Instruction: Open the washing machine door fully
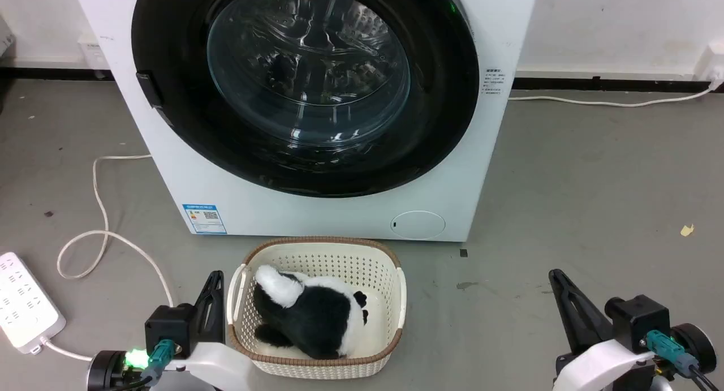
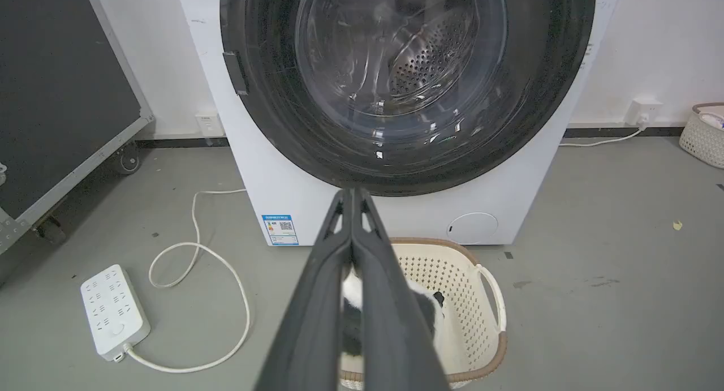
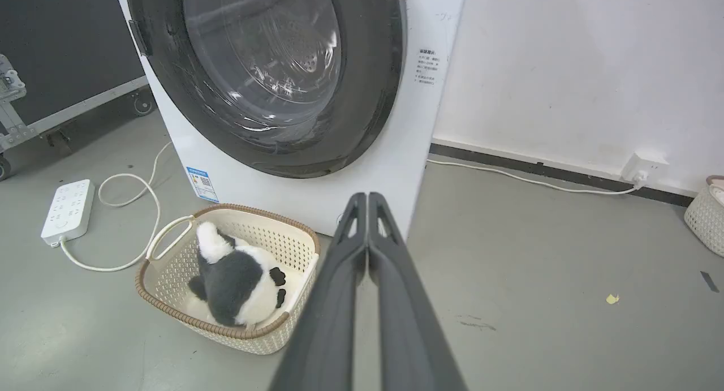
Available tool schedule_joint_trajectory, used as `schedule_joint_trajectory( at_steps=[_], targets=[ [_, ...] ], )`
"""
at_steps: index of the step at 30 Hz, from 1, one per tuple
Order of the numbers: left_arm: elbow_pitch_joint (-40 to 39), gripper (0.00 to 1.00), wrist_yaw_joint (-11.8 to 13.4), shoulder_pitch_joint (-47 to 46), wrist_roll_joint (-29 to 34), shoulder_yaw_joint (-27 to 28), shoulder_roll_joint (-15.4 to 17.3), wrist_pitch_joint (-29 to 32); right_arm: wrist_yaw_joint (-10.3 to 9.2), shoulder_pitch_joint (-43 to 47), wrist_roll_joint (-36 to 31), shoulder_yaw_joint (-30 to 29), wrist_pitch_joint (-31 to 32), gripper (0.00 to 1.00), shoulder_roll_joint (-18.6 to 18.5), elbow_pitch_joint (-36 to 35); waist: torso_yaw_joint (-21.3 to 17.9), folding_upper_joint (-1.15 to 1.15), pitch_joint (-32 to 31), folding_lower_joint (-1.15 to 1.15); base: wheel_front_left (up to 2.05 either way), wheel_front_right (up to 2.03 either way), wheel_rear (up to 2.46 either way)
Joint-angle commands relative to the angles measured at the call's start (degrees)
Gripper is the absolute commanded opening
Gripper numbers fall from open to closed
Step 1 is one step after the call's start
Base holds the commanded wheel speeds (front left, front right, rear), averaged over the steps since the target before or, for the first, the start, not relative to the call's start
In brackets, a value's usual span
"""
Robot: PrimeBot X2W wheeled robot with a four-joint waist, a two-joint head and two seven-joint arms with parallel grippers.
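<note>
The washing machine door (image 1: 305, 85) is a large round glossy black ring with a bulging clear glass bowl; it lies flush against the white machine front, with a small dark handle tab (image 1: 148, 89) on its left rim. The door (image 2: 407, 80) appears again straight ahead in the left wrist view, and the door (image 3: 266, 74) stands up and to the left in the right wrist view. My left gripper (image 1: 215, 279) sits low at the lower left, shut and empty, well short of the door. My right gripper (image 1: 556, 278) rests at the lower right, shut and empty.
A cream basket (image 1: 390, 300) holding a black-and-white plush toy (image 1: 308, 314) sits on the floor right in front of the machine. A white power strip (image 1: 22, 309) and looping cable (image 1: 102, 221) lie at left. A small round white flap (image 1: 417, 224) marks the machine's lower right.
</note>
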Motion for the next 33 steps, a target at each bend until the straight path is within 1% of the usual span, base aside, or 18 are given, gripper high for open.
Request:
schedule_joint_trajectory(
  at_steps=[1, 33],
  targets=[
    [-0.2, 0.00, 0.2, -0.8, 0.5, 0.0, 0.0, 0.0, -0.04, -0.8, -0.4, 0.0, 0.0, 0.00, 0.3, -0.3, 0.0, 0.00, 0.0, 0.00, 0.00, 0.00, 0.00],
    [-0.2, 0.00, 0.2, -0.8, 0.5, 0.0, 0.0, 0.0, -0.04, -0.8, -0.4, 0.0, 0.0, 0.00, 0.3, -0.3, 0.0, 0.00, 0.0, 0.00, 0.00, 0.00, 0.00]
  ],
)
